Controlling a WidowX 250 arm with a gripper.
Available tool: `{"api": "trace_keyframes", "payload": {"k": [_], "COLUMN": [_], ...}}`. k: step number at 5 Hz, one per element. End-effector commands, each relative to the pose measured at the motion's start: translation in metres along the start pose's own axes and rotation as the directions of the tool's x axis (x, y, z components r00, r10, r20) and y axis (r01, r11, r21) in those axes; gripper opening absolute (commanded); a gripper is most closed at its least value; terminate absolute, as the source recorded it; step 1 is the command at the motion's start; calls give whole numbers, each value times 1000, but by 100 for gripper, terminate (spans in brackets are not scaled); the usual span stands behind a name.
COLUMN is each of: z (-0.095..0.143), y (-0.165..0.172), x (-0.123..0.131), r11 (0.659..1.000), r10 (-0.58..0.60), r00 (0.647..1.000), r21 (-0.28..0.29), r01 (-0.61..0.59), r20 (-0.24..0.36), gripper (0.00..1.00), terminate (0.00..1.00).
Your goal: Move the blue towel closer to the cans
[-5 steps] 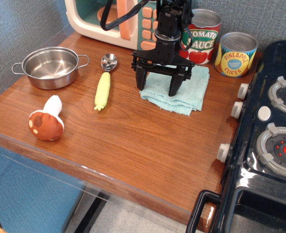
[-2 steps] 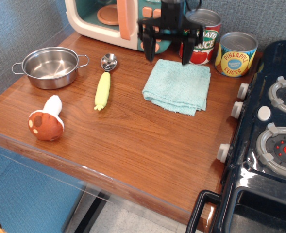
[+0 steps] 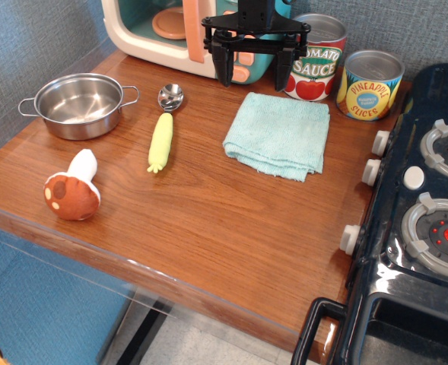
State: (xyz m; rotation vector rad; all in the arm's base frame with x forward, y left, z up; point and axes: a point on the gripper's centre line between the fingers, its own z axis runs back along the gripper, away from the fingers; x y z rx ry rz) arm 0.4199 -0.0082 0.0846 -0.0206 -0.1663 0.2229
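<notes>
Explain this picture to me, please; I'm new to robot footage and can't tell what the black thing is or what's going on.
The black thing is the robot arm's gripper, a two-fingered claw. It hangs open above the wooden counter, holding nothing. The one camera looks down at the counter from the front. Below the gripper lies the blue towel, folded, just in front of the cans: Tomato Sauce and Pineapple Slices. To the left are a steel pot, a scoop with a yellow handle and a toy mushroom. A toy microwave stands behind, and a toy stove on the right.
</notes>
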Motion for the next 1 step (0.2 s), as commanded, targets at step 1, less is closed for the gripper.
{"api": "trace_keyframes", "payload": {"k": [1], "z": [38], "y": [5], "x": [8], "r11": [1000], "r10": [2], "r00": [996], "r21": [-20], "r01": [0], "r20": [94], "gripper": [100], "terminate": [100]}}
